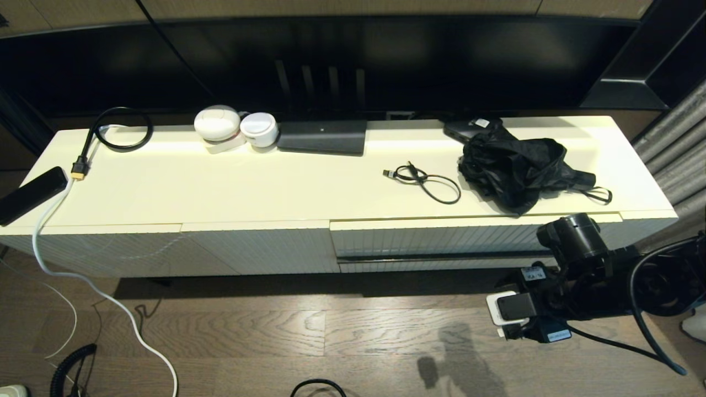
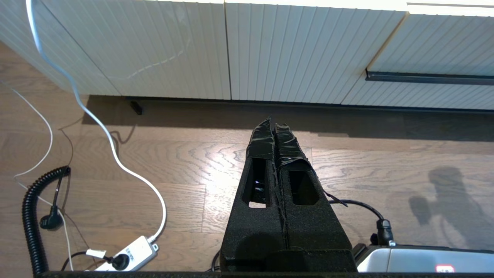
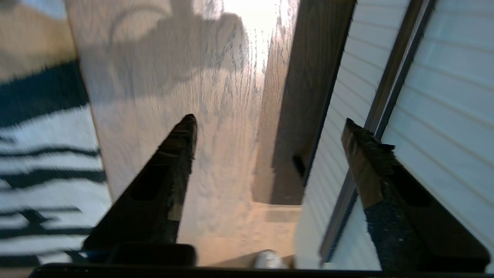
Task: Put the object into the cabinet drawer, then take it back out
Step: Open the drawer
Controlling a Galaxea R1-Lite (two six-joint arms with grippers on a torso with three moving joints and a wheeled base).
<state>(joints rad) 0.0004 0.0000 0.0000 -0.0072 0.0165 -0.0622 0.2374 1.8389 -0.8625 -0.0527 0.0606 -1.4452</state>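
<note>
The cabinet drawer (image 1: 441, 241) is closed, and its thin black handle bar (image 1: 441, 257) runs across the ribbed cream front. On the cabinet top above it lie a crumpled black bag (image 1: 518, 168) and a short black cable (image 1: 427, 182). My right arm (image 1: 573, 275) hangs low in front of the drawer's right end. In the right wrist view my right gripper (image 3: 270, 121) is open and empty, with the handle bar (image 3: 389, 100) just beside one finger (image 3: 359, 154). My left gripper (image 2: 274, 125) is shut and empty above the floor, facing the plain ribbed panels (image 2: 173, 46).
Two white round devices (image 1: 218, 124), a black box (image 1: 322, 137), a looped black cable (image 1: 118, 129) and a black remote (image 1: 27, 193) sit on the cabinet top (image 1: 248, 187). On the wooden floor lie a white cord (image 2: 115, 154), a power strip (image 2: 127, 255) and a coiled black cord (image 2: 31, 216).
</note>
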